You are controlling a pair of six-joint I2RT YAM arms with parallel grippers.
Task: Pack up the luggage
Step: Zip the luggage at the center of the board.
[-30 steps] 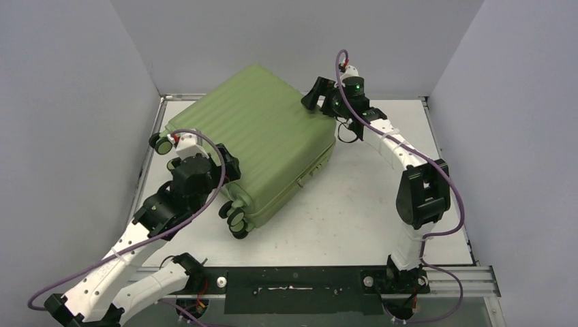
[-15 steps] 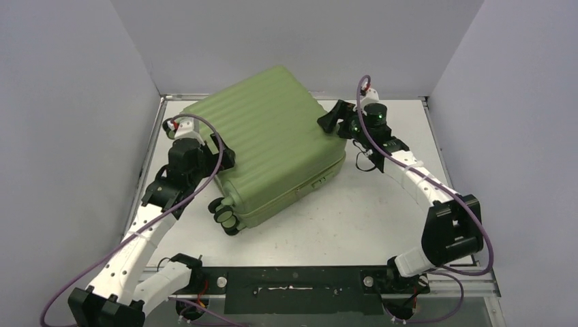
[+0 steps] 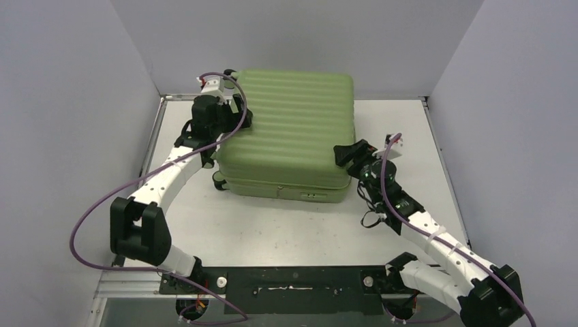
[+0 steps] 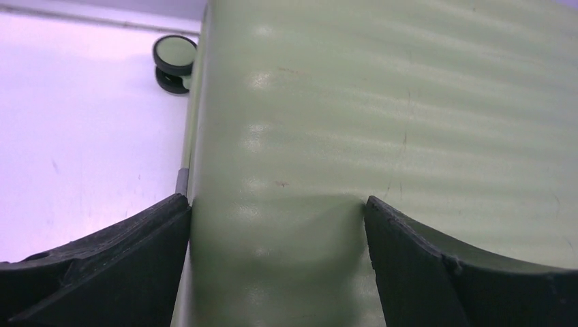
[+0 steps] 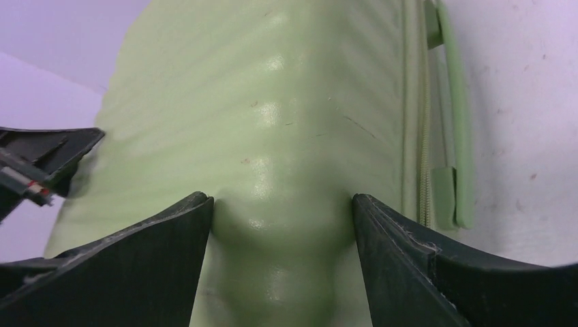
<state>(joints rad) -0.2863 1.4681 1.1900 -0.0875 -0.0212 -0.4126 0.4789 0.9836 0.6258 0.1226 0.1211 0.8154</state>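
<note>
Luggage lies flat and closed on the counter, upper centre of frame, ribbed shell up, wheels showing at its left end. Left fingers apart, straddling its upper-left corner; right fingers apart, straddling its lower-right corner. Both grippers hold it. Lid down, so packing looks mostly done; contents hidden, zip state unclear. Probably only positioning left.

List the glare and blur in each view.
Top view: even light, sharp, no glare on the suitcase. Left wrist: bright glints run down it, the table washes out pale. Right wrist: same glints, and it goes soft nearest the lens.
</note>
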